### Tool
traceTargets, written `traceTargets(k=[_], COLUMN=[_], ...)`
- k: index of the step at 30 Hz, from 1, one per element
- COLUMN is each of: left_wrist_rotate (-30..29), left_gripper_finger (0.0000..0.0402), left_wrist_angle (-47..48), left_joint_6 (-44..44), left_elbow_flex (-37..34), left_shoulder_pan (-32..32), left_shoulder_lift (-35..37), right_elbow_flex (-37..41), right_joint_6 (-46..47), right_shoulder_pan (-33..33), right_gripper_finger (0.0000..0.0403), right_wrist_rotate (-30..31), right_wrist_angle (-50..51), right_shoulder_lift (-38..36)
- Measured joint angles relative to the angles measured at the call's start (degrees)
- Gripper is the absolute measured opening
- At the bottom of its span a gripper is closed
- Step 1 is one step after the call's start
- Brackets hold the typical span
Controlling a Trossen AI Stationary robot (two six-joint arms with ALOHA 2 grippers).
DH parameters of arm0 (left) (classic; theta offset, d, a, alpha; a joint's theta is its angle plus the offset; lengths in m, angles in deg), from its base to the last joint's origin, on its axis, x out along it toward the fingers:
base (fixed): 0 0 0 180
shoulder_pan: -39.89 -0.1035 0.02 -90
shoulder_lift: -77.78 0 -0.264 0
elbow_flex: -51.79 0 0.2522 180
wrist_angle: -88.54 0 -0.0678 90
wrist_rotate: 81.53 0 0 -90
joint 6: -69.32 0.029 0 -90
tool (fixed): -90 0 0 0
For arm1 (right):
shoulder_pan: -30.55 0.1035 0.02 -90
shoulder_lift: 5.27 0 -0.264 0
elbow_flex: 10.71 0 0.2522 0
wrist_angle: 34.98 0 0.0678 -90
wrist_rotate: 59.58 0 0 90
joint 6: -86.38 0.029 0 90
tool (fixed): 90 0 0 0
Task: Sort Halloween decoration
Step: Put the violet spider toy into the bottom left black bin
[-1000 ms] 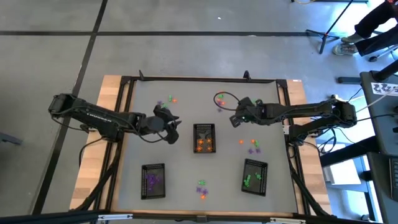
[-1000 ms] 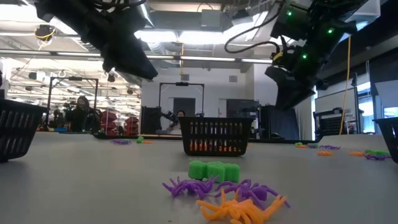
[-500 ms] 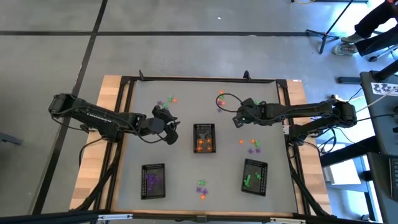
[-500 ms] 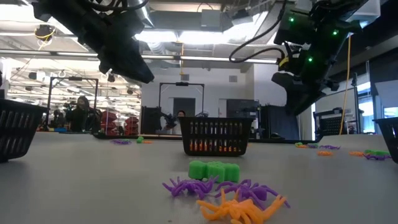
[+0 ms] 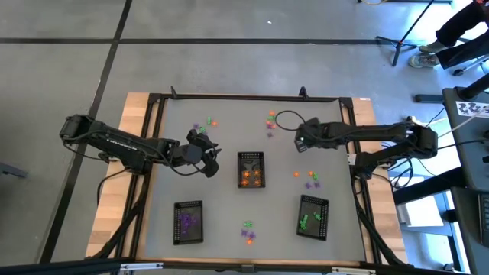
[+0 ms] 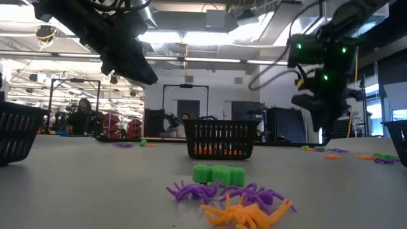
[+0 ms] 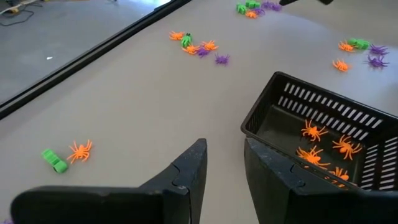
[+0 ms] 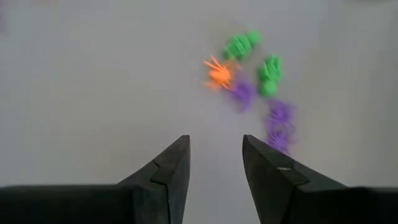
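Observation:
The Halloween decoration lies in small heaps of orange, purple and green trinkets: one at the far middle [image 5: 270, 122], one far left [image 5: 208, 122], one right of centre [image 5: 307, 178], one at the near edge [image 6: 232, 197]. My left gripper [image 7: 224, 149] hangs open above the table, just left of the middle black tray [image 7: 280, 106], which holds orange spiders [image 7: 323, 143]. My right gripper [image 8: 216, 146] is open above bare table, tipped steeply down. A heap of orange, green and purple trinkets [image 8: 249, 74] lies just beyond its fingertips. Neither gripper has anything between its fingers.
A black tray with purple trinkets [image 5: 188, 221] stands near left, one with green trinkets [image 5: 313, 216] near right. A loose orange spider [image 7: 81, 149] and a green piece [image 7: 55, 160] lie left of my left gripper. A person sits in the room behind the table [image 6: 81, 114].
My right gripper has swung toward the table's right edge and sunk lower, tipping more steeply downward; its fingers stay open. My left gripper has kept still.

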Motion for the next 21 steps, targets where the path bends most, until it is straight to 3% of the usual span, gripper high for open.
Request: traceTargets(k=[13,21], left_wrist_rotate=[-1.2,-1.3], left_gripper_finger=[0.0098,0.0098], left_wrist_angle=[-0.1,-0.1], left_joint_6=[0.0,0.0], left_elbow_flex=[0.0,0.0], left_shoulder_pan=[0.0,0.0], left_shoulder_lift=[0.0,0.0], right_elbow_flex=[7.4,9.9], right_joint_6=[-4.3,-5.8], right_shoulder_pan=[-12.8,-17.1], right_gripper_finger=[0.0145,0.0145], right_wrist_rotate=[-2.2,-2.7], right_wrist_angle=[-5.8,-6.1], right_shoulder_lift=[0.0,0.0])
